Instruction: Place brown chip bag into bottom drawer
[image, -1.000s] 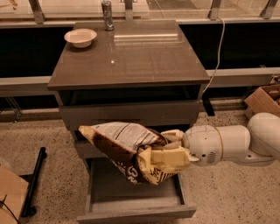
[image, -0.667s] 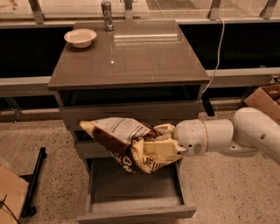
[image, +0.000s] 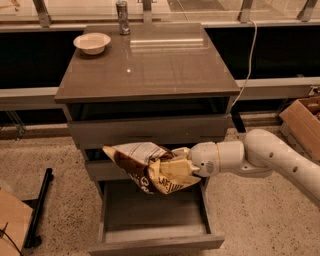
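Observation:
The brown chip bag (image: 142, 162) is dark brown with a whitish panel and a yellow end. It hangs in the air in front of the middle drawer, above the back part of the open bottom drawer (image: 155, 217). My gripper (image: 175, 169) reaches in from the right on a white arm and is shut on the bag's right, yellow end. The bottom drawer is pulled out toward the camera and its flat floor shows nothing in it.
The cabinet top (image: 150, 65) carries a white bowl (image: 92, 42) at the back left and a metal can (image: 121, 10) at the back. A cardboard box (image: 305, 120) stands on the floor at right. A black bar (image: 39, 207) lies on the floor at left.
The gripper and bag have moved down and toward the cabinet, still in front of the middle drawer. The bag stays gripped.

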